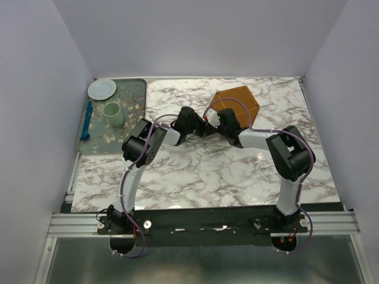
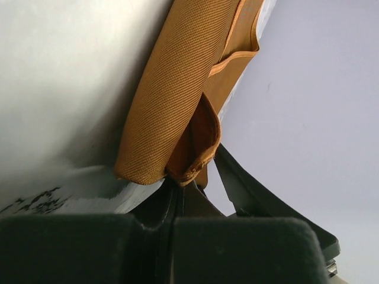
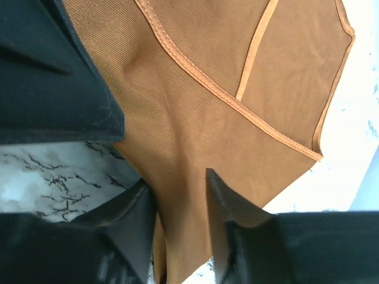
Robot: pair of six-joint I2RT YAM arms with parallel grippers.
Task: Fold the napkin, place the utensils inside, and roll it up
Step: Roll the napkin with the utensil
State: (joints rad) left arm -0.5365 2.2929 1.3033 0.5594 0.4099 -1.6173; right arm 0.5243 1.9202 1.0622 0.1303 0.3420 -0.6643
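Observation:
The rust-orange napkin (image 1: 240, 100) lies folded at the back middle of the marble table (image 1: 201, 171), hemmed layers overlapping. My left gripper (image 1: 200, 128) is at its near-left corner; in the left wrist view the napkin (image 2: 183, 77) rises from the table and that gripper (image 2: 177, 183) is shut on the hemmed corner. My right gripper (image 1: 214, 120) is close beside it. Its jaws (image 3: 176, 180) stand apart over the napkin (image 3: 237, 65), a ridge of cloth between the fingers. A blue utensil is in view on the tray.
A patterned tray (image 1: 140, 89) at the back left holds a white plate (image 1: 102, 89), a pale green cup (image 1: 113, 114) and a blue utensil (image 1: 87, 121). Walls close in the table on three sides. The left forearm is to the left of the napkin, the right one to its front right.

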